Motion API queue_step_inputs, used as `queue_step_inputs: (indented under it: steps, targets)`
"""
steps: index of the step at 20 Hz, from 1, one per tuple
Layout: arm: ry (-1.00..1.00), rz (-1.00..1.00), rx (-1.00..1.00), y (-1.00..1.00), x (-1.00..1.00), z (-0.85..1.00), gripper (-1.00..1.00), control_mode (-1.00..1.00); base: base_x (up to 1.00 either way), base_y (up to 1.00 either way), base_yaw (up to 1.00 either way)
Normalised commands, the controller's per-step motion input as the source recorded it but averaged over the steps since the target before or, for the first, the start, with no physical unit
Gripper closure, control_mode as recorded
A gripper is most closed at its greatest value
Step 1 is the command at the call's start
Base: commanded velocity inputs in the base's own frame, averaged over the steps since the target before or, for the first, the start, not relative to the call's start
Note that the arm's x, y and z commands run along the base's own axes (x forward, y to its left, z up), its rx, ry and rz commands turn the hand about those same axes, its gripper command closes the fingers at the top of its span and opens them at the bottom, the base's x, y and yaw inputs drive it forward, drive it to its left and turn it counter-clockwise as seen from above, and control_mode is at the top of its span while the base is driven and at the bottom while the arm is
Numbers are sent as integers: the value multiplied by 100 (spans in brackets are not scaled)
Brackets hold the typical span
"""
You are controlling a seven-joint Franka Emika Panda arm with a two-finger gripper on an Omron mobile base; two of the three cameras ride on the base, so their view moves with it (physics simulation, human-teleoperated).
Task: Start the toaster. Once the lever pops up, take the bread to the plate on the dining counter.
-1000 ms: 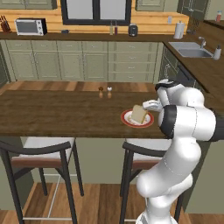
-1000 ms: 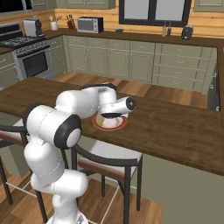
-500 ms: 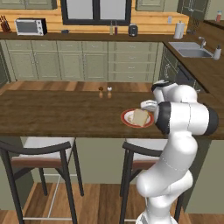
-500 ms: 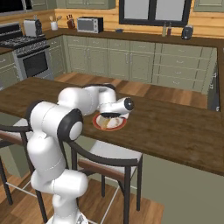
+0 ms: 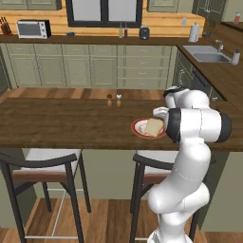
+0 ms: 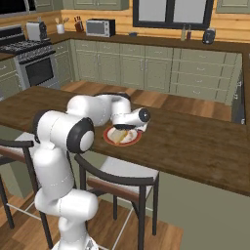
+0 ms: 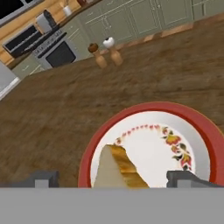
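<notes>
Jaws now spread wide: gripper at lower centre of the hand view, fingertips apart, no longer clamped as a second ago. Bread released, lying on the plate on the dining counter, centre right of the left base view. Delivery apparently done; only withdrawal left.

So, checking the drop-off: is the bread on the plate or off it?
On it: the bread lies within the plate rim, between the spread fingertips.
</notes>
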Motion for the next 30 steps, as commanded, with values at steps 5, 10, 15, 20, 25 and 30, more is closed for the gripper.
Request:
queue_step_inputs:
  steps: [5, 10, 15, 20, 25, 30]
  targets:
    - [0, -8, -7, -1, 53, 0, -100, -100, 0, 0, 0]
    - [0, -9, -13, 0, 37, 10, -100, -100, 0, 0, 0]
    - [5, -12, -7, 1, -52, 74, -100, -100, 0, 0, 0]
    - [26, -14, 0, 13, -69, 100, -100, -100, 0, 0, 0]
    - [47, -12, 0, 27, -61, 98, -100, -100, 0, 0, 0]
    - [45, -9, -4, 26, -69, 42, -100, -100, 0, 0, 0]
